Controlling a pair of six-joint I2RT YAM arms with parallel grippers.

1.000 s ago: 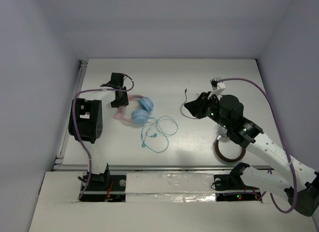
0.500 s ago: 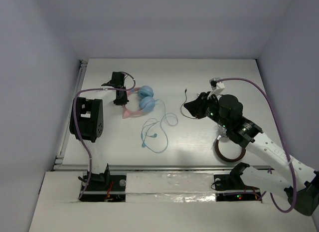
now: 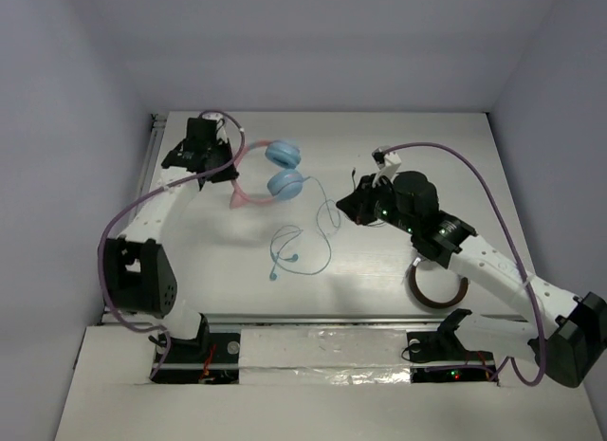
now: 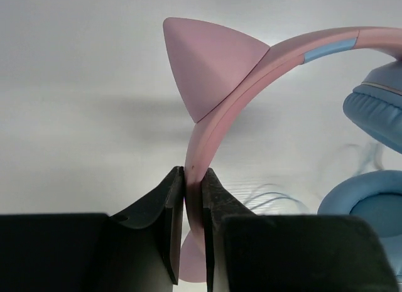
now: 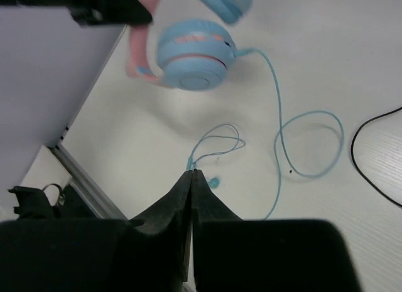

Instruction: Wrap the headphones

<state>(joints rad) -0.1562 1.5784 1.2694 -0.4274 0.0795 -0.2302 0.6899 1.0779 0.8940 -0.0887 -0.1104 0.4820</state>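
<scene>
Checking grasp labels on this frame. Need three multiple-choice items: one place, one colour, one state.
1. The earcups of the headphones are: A. black B. light blue C. brown
2. The left pincer grips: A. an earcup B. nothing C. the pink headband
3. The right pincer is: A. open B. shut, empty C. shut on an earcup

1 B: both cups show light blue from above.
2 C: the left wrist view shows the band clamped between the fingers.
3 B: its fingers meet with nothing between them.
</scene>
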